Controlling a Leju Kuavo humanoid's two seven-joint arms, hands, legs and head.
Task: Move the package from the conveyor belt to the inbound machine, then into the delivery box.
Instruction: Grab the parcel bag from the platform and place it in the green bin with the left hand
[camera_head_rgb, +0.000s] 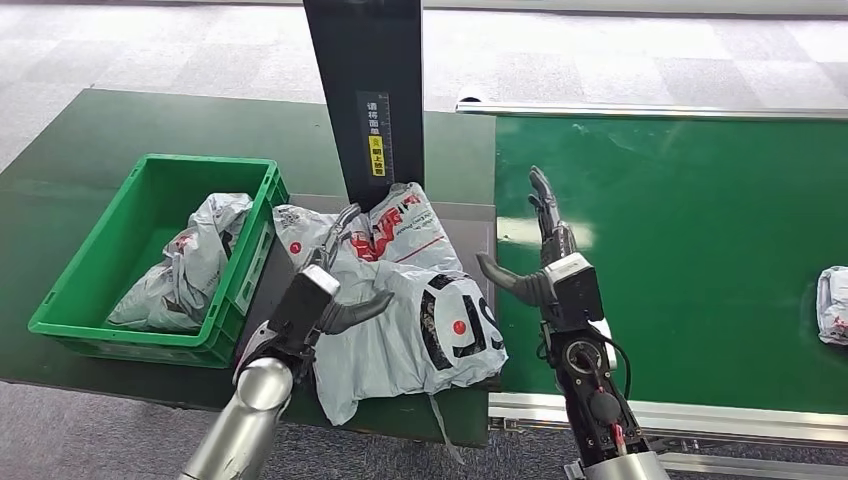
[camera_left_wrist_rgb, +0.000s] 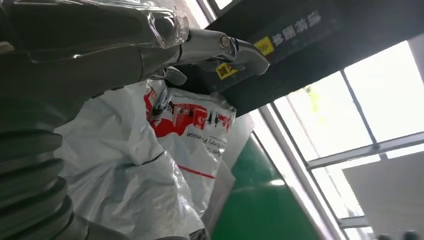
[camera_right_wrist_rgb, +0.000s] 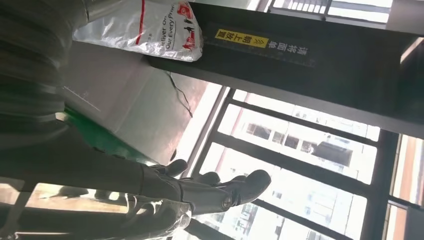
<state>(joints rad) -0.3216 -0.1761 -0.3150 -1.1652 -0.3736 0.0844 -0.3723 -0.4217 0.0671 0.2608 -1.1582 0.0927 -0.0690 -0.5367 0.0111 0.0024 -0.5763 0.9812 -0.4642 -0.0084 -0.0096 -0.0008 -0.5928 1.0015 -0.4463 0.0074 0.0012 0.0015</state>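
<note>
On inbound machine (camera_head_rgb: 470, 225): left hand (camera_head_rgb: 335, 300) open at package (camera_head_rgb: 420, 310), right hand (camera_head_rgb: 545, 265) spread, empty. Slippery bag, could slide before delivery box (camera_head_rgb: 75, 300).

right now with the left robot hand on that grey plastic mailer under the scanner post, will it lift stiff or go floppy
Probably floppy: the grey mailer bag lies crumpled, with a loose corner drooping over the platform's front edge. Likely slippery too, since its film shines in the left wrist view. The left robot hand rests on its edge, so the far end may sag and drag toward the green crate.
</note>
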